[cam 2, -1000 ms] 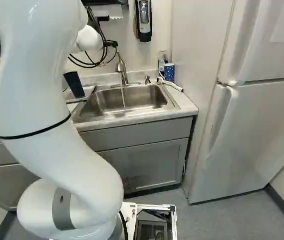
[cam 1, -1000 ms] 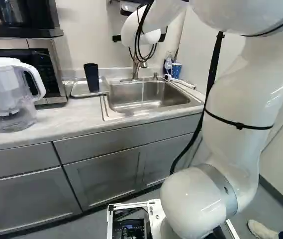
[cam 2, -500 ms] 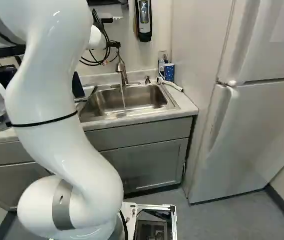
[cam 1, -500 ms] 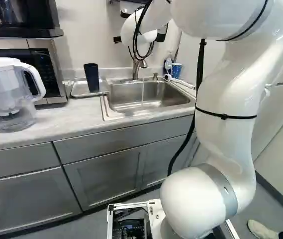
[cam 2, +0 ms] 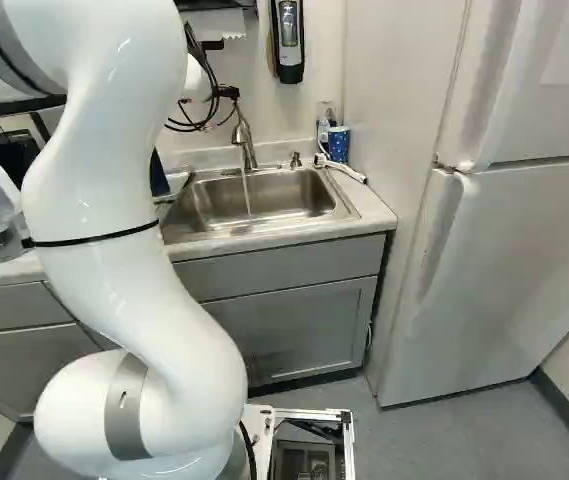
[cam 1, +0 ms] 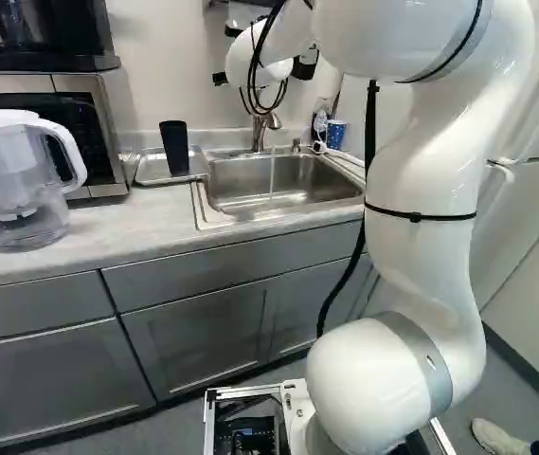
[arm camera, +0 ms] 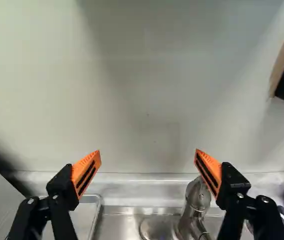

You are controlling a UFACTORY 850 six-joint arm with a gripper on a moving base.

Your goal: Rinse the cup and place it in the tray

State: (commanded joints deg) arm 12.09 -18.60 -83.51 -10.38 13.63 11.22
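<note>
Gripper open and empty above sink, cup in tray off to the side

Cup (cam 1: 174,148): dark, upright in the tray (cam 1: 154,172) next to the sink (cam 2: 254,202), lower than the gripper (cam 1: 306,65) and left of it in the left base view, the two well apart. In the right base view just a sliver of cup shows past the arm (cam 2: 114,250). Gripper's fingers are spread wide, orange pads (arm camera: 86,173) well apart, nothing held. It points at the wall (arm camera: 146,95); the faucet (cam 2: 243,133) is low in the wrist view, near one fingertip, can't tell if touching. Tray edge and sink show low, past the fingers. Arm rises from its base joint, bends at the elbow, and its upper part reaches forward over the counter (cam 1: 108,227), wrist high near the wall. Thin stream of water runs from the faucet into the sink
</note>
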